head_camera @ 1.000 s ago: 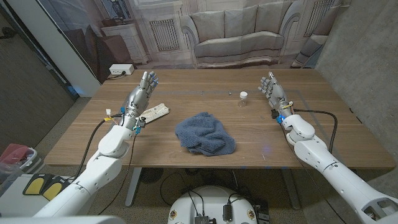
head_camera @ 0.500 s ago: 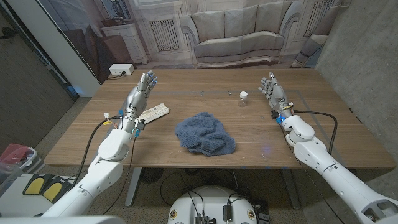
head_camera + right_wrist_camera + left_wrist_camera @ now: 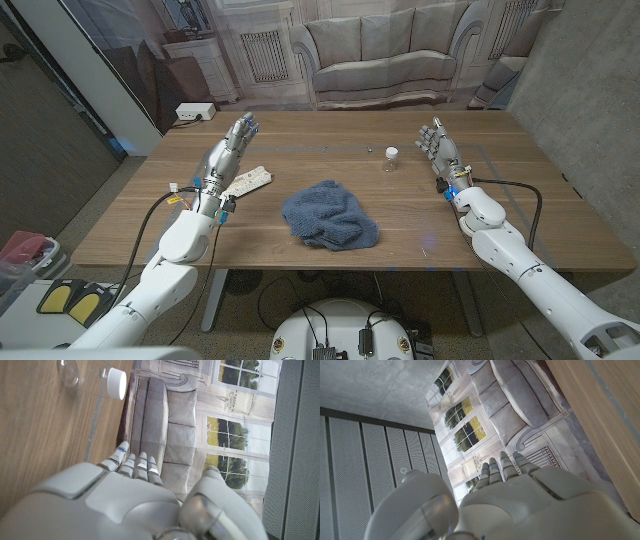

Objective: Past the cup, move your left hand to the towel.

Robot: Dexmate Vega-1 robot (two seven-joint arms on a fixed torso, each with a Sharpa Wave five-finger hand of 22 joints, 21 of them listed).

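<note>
Backdrop is a printed wall of a sofa and tall windows behind a wooden desk (image 3: 420,215), with grey panels off to the sides. From the head view, the towel (image 3: 329,215), a crumpled blue heap, sits around the middle of the desk, a bit toward the near edge. The cup in the task looks to be the little clear container with a white lid (image 3: 391,157), further back and toward the right edge, well apart from the towel. The left hand (image 3: 234,145) hangs over the left part of the desk, fingers stretched out and apart, holding nothing, with a white remote-looking thing (image 3: 250,181) lying just beside it on the desk. The right hand (image 3: 435,140) is over near the right edge toward the far side, fingers also loose and apart, nothing in it; my guess is it's just parked there to keep out of the way. In the left wrist view you get the palm side of the left hand, fingers straight and pointing at the backdrop, desk edge running alongside, so it's not aimed at the towel yet. The right wrist view shows the palm side of the right hand with fingers extended, and the container (image 3: 102,377) lying beyond its fingertips, not touched. I'd say the reach toward the towel has barely started.
</note>
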